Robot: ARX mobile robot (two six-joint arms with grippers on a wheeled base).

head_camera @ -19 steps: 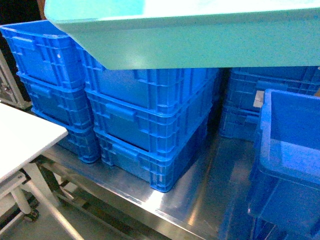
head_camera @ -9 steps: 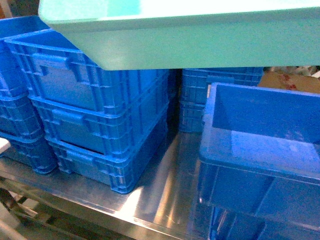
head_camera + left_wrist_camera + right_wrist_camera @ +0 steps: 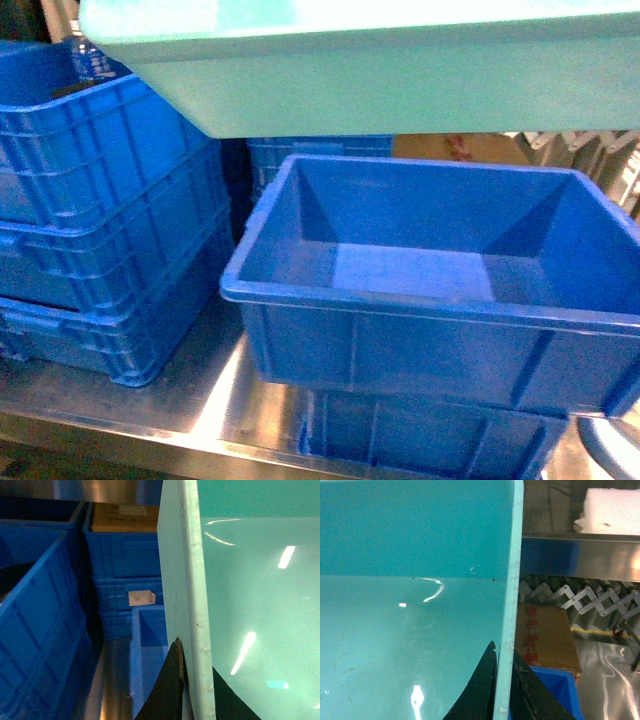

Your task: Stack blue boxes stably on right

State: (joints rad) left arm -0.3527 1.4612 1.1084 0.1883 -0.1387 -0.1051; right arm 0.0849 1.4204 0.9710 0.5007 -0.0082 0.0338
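The turquoise tub (image 3: 400, 80) hangs high, its side rims clamped by the left gripper (image 3: 187, 680) and right gripper (image 3: 502, 690). Since a second ago the open blue crate (image 3: 440, 300) has come to mid-view as the robot turns, but it is still ahead of the tub, so lowering isn't close.

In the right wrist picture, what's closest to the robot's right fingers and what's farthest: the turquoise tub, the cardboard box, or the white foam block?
1. turquoise tub: its rim sits between the right gripper fingers, filling the left side.
2. cardboard box: lower right, just past the rim.
3. white foam block: top right corner, up on the metal shelf, farthest.
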